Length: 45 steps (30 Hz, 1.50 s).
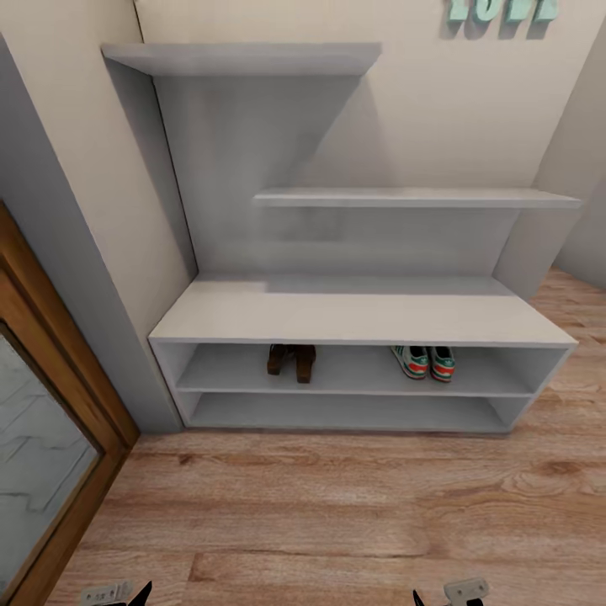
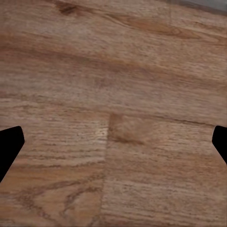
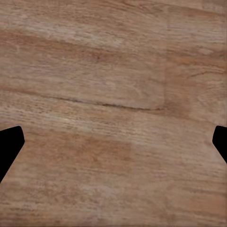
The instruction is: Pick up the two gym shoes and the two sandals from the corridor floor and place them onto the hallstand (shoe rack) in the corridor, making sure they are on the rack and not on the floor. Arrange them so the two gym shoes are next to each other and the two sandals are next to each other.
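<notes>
The pale grey hallstand [image 1: 362, 313] stands against the wall ahead, a low bench with two open shelves under it. On its upper open shelf the two brown sandals [image 1: 291, 361] sit side by side at the left. The two gym shoes [image 1: 424, 362], white with green stripes and red-orange patches, sit side by side at the right. My left gripper [image 2: 113, 146] hangs open over bare corridor floor [image 2: 113, 71]. My right gripper [image 3: 113, 146] is open too, over plain floor planks [image 3: 113, 71]. Both gripper bodies peek in at the head view's bottom edge.
A wood-framed mirror or door [image 1: 50, 421] leans in at the left, beside a grey wall strip. Stepped wall shelves [image 1: 412, 198] rise above the bench. Teal letters [image 1: 501, 8] hang on the wall. Wood-plank floor [image 1: 337, 522] stretches between me and the rack.
</notes>
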Tool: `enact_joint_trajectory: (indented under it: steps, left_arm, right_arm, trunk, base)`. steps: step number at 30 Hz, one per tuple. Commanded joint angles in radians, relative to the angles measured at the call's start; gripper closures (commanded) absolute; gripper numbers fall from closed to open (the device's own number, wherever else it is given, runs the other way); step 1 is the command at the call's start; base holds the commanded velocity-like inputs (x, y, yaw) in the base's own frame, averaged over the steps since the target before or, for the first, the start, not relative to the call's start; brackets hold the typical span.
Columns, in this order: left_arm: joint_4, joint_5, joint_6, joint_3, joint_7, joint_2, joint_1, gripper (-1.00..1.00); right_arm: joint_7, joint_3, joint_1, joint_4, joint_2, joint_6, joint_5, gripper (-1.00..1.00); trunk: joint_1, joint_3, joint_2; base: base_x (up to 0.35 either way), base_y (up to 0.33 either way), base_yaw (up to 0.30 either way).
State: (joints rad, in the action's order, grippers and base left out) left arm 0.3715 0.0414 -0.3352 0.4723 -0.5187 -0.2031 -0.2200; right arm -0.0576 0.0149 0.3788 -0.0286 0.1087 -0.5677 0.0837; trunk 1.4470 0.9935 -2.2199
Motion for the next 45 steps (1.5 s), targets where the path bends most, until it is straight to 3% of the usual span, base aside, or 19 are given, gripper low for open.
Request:
enact_joint_trajectory:
  steps: [1, 5, 14, 17, 19, 23, 45]
  left_arm:
    - [-0.001, 0.005, -0.002, 0.008, -0.007, 0.001, -0.001, -1.00]
    - [-0.002, 0.004, -0.002, 0.008, 0.004, 0.001, -0.001, -1.00]
    - [-0.013, 0.003, -0.003, 0.009, 0.110, 0.002, -0.001, -1.00]
    - [-0.014, 0.003, -0.002, 0.009, 0.115, 0.002, -0.001, -1.00]
    - [-0.015, 0.003, -0.003, 0.009, 0.119, 0.002, -0.001, -1.00]
    - [-0.015, 0.003, -0.002, 0.009, 0.119, 0.003, -0.001, -1.00]
    - [-0.046, 0.004, -0.002, 0.011, 0.120, 0.003, -0.001, -1.00]
  right_arm:
    - [0.001, 0.000, 0.000, 0.001, 0.000, -0.003, 0.005, -1.00]
    - [0.003, 0.000, 0.000, 0.001, -0.001, -0.003, 0.005, -1.00]
    - [0.005, -0.002, -0.033, 0.000, 0.001, -0.006, -0.014, -1.00]
    - [0.005, -0.003, -0.047, 0.000, 0.002, -0.007, -0.029, -1.00]
    - [0.005, -0.003, -0.076, 0.000, 0.004, -0.006, -0.073, -1.00]
    - [0.005, -0.003, -0.104, 0.001, 0.005, -0.006, -0.100, -1.00]
    - [0.002, 0.002, -0.145, 0.002, -0.004, 0.003, -0.112, -1.00]
  trunk:
    - [-0.004, -0.002, 0.007]
    - [-0.019, -0.015, 0.035]
    - [-0.054, -0.043, 0.098]
    - [-0.065, -0.053, 0.119]
    - [-0.073, -0.059, 0.133]
    - [-0.088, -0.071, 0.161]
    - [-0.173, -0.140, 0.315]
  base:
    - [0.000, 0.000, 0.000]
    - [0.000, 0.000, 0.000]
    - [0.000, 0.000, 0.000]
    - [0.000, 0.000, 0.000]
    - [0.000, 0.000, 0.000]
    - [0.000, 0.000, 0.000]
    - [0.000, 0.000, 0.000]
